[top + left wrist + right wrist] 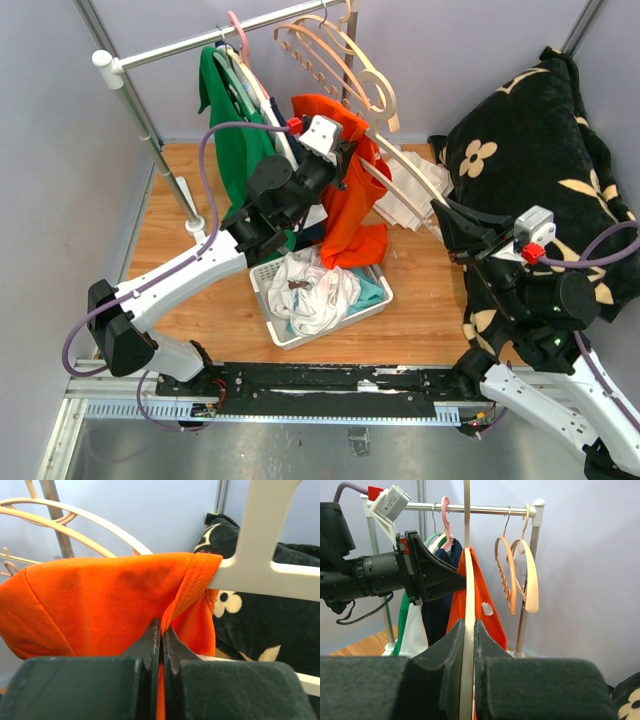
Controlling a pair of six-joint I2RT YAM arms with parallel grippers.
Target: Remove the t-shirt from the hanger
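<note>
Left tool pinching t-shirt shoulder; right tool clamped on hanger.
Garment sits on the hanger between my arms; I judge the next move is drawing that shoulder off the hanger's end.

— Cloth first. What did you note?
— The orange t-shirt was a fine mesh knit, matt, with a stitched edge.
— And the hanger?
— The hanger looked like cream plastic, smooth, with a slight sheen. My left gripper was matt black plastic.
— Surroundings?
— Rail: polished metal. Table: wood grain, satin. Basket: white plastic. Black flowered cushion: soft plush cloth.
</note>
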